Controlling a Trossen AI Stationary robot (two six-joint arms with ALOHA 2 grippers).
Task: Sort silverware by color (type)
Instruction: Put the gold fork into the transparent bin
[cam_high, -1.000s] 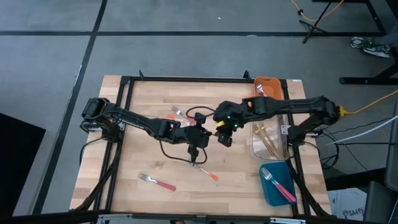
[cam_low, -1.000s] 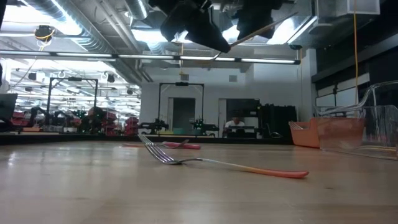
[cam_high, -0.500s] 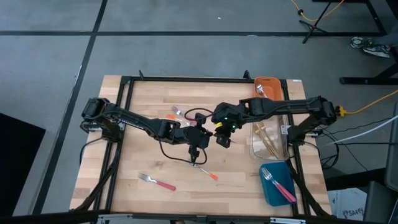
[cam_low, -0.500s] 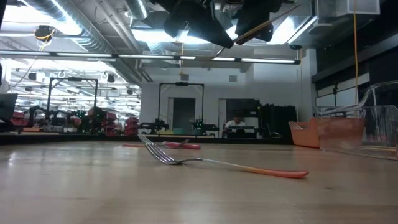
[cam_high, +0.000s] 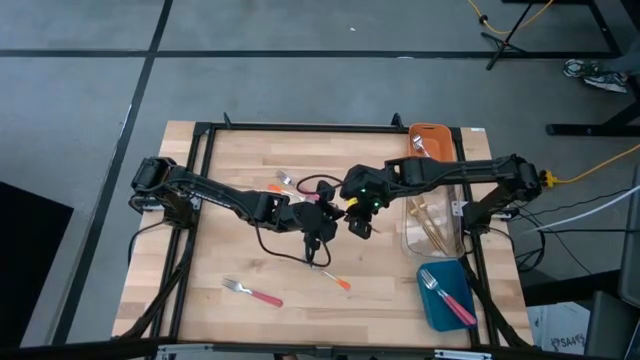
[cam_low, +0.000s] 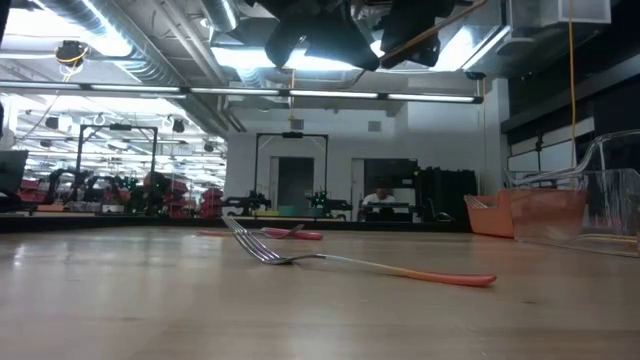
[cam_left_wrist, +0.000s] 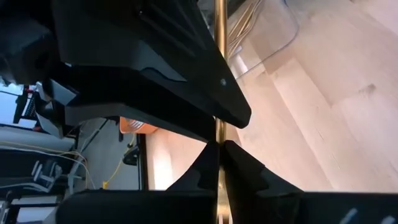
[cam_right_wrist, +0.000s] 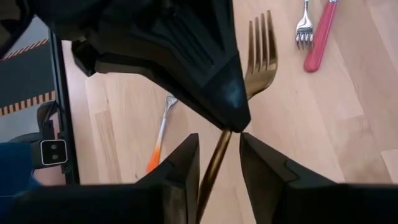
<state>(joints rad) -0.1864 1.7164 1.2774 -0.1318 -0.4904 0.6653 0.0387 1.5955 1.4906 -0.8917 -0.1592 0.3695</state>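
Left jaws (cam_left_wrist: 219, 163) clamped on gold fork (cam_right_wrist: 258, 53), right jaws (cam_right_wrist: 217, 163) apart around it, no writing legible

The two grippers meet above the table's (cam_high: 230, 160) middle, the left gripper (cam_high: 318, 228) just left of the right gripper (cam_high: 358, 218), with a fork (cam_right_wrist: 252, 68) between their fingers. One fork (cam_high: 331, 276) lies below them and another (cam_high: 252, 292) nearer the front left. Three bins (cam_high: 432, 225) line the right edge.

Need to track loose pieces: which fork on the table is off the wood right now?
The gold fork, held in the air between the left gripper and right gripper; the others lie flat.
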